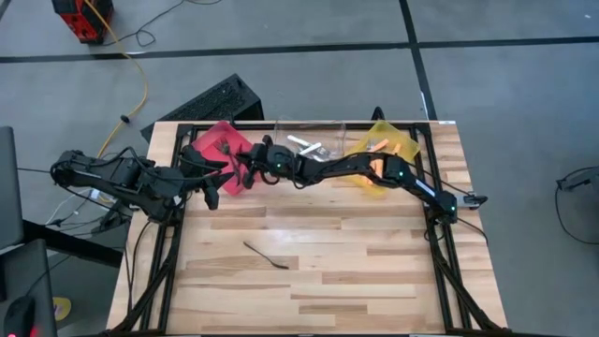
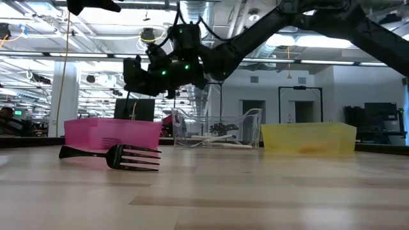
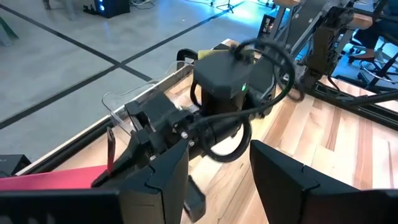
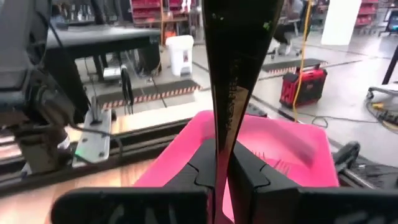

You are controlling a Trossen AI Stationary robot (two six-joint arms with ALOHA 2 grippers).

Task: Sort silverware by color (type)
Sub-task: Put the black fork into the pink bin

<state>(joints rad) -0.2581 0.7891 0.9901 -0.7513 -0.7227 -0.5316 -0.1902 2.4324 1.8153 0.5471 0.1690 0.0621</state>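
My right gripper (image 1: 247, 161) reaches from the table's right side to a spot over the red bin (image 1: 220, 148) and is shut on a dark fork (image 4: 227, 93). The fork also shows as a thin dark strip (image 3: 111, 149) hanging below the fingers, above the red bin (image 4: 273, 149). Another dark fork (image 1: 267, 255) lies flat on the bare wood, nearer the front edge. My left gripper (image 3: 217, 186) waits open by the left edge, just left of the red bin, touching nothing. My right gripper pinches the dark fork (image 4: 219, 163) between its two fingers. The fingers point level toward the table's left and lie across the fork. The fork stands about upright, one end hanging below the fingers, clear above the red bin; which end is held I cannot tell.
A clear bin (image 1: 314, 131) with pale silverware stands in the middle of the far edge, and a yellow bin (image 1: 398, 145) with orange-handled pieces stands to its right. The right arm (image 1: 374, 168) stretches over both. The near half of the table is bare wood apart from the loose fork (image 2: 121, 156).
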